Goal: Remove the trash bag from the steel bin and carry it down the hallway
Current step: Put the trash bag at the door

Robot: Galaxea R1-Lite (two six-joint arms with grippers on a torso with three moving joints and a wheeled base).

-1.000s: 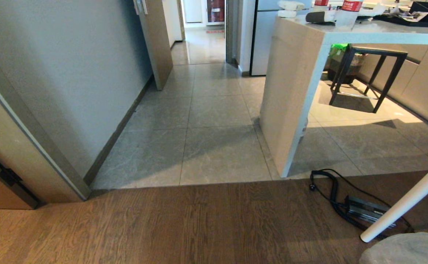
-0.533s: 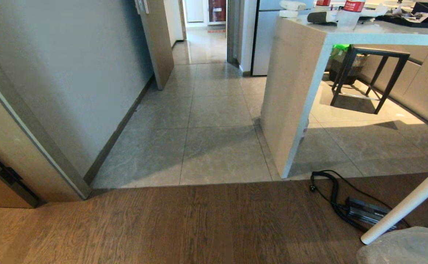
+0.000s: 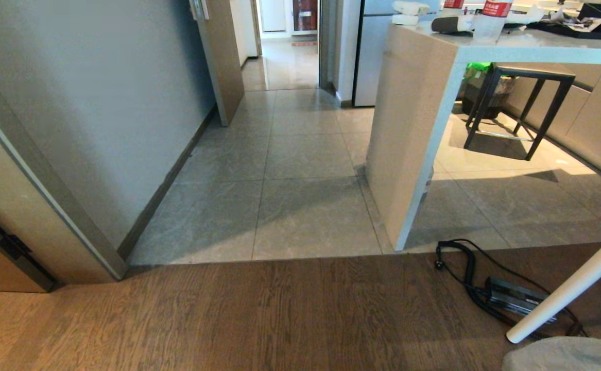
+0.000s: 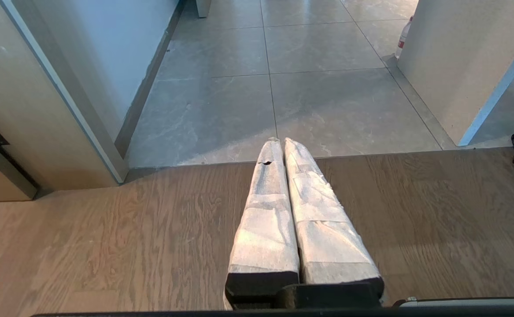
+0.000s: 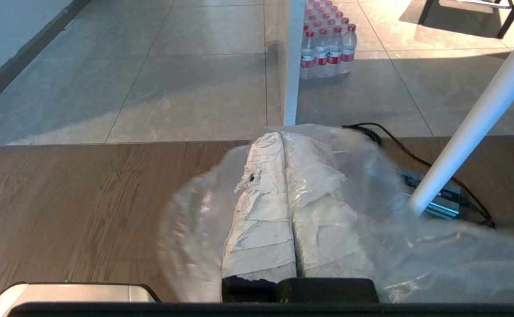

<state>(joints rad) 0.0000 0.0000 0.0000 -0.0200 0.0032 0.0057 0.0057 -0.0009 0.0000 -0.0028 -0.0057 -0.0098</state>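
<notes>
My right gripper (image 5: 283, 141) is clenched on the trash bag (image 5: 371, 211), whose thin film drapes limp over my fingers above the wood floor: light, soft, slippery, tear-prone, best held by bunched film; left gripper (image 4: 282, 141) clenched empty.

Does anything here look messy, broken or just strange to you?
A few things. A black cable and power brick lie loose on the wood floor by a white table leg. The padded wrapping on the right tool is torn, and the trash bag is draped over it. The left tool has a small tear too.
</notes>
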